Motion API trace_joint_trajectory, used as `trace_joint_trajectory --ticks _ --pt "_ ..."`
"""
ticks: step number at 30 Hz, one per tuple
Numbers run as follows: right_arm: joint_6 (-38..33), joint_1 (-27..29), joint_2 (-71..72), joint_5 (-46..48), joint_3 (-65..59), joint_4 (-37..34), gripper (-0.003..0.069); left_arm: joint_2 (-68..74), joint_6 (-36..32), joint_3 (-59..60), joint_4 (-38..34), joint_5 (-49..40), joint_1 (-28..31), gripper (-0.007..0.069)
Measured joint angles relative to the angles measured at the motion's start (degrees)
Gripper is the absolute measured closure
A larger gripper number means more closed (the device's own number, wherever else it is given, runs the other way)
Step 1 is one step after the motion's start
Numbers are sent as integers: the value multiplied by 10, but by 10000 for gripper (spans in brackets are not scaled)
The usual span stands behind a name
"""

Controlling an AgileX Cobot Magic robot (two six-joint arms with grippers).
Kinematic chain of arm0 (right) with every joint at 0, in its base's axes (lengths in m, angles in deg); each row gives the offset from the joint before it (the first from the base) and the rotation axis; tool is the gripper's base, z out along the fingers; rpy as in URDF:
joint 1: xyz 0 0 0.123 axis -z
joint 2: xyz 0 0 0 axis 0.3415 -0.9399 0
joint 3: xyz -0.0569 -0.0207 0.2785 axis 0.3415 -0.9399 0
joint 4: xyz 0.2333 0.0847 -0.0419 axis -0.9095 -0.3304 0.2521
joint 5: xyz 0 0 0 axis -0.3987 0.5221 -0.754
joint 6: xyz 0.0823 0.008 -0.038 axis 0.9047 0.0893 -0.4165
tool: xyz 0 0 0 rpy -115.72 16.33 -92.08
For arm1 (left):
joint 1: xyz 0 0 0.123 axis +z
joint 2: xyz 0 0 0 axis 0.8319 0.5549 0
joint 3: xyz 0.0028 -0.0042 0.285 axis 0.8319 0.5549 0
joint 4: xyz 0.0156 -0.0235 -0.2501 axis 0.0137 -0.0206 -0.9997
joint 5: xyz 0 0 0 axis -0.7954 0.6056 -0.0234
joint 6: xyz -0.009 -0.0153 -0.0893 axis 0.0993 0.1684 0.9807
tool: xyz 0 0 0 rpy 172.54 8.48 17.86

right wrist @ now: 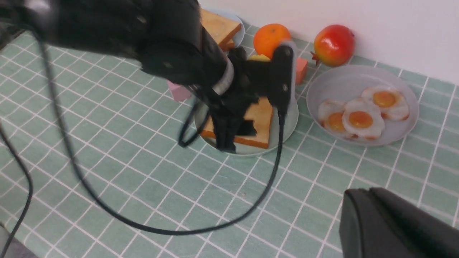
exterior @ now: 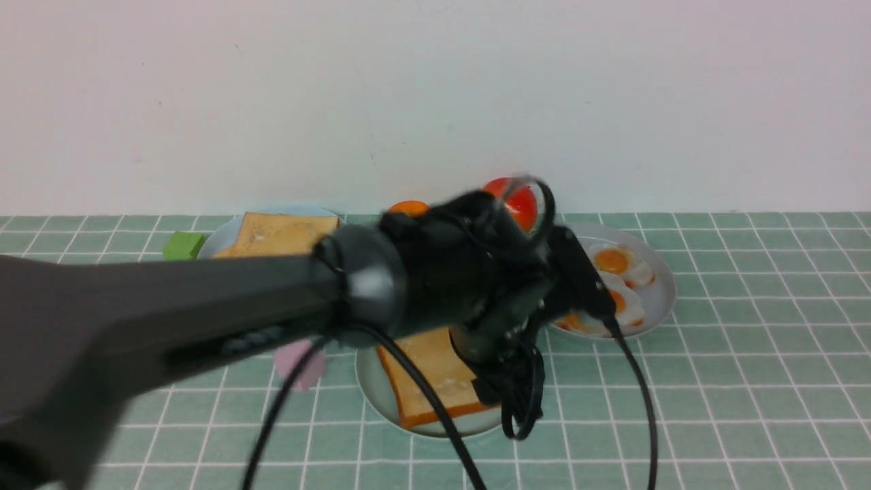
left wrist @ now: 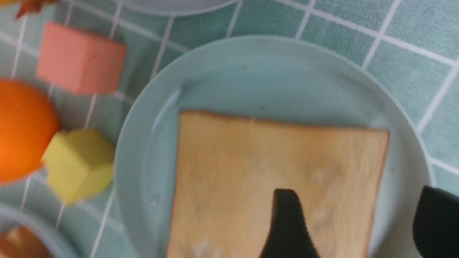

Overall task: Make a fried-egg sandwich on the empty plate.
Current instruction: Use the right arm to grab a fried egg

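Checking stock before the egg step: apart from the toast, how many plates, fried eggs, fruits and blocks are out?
Plates: 3
Fried eggs: 3
Fruits: 2
Blocks: 4
Total: 12

Plates: three, namely mint-green plate (right wrist: 289, 123), grey plate (right wrist: 340, 86), pale-blue plate (exterior: 219, 241).
Toast slices (left wrist: 279, 161): one lying single; also a stack (exterior: 286, 235), number unclear.
Fried eggs (right wrist: 360, 120): three.
Fruit: two, namely orange (right wrist: 270, 39), pomegranate (right wrist: 333, 44).
Blocks: four, namely green block (exterior: 184, 245), pink block (exterior: 299, 364), salmon block (left wrist: 80, 57), yellow block (left wrist: 79, 165).
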Motion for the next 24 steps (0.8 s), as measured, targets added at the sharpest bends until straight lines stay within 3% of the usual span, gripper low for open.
trace_joint_trajectory --ticks 4,7,11,17,20,24 --pt "29 0 -68 -6 -1 35 617 -88 88 -11 -11 -41 -11 221" --pt "60 0 -167 -31 -1 103 616 -199 178 -13 -24 -66 -9 433" --pt "97 0 -262 -82 -2 160 615 -313 210 37 -24 -85 2 638" --pt "95 39 -398 -124 16 134 609 -467 216 190 -52 -45 3 638" --pt "53 80 -463 -131 43 86 608 -529 220 264 -68 9 3 638" --pt "-33 160 -578 -132 111 -42 603 -617 245 364 -87 130 3 638"
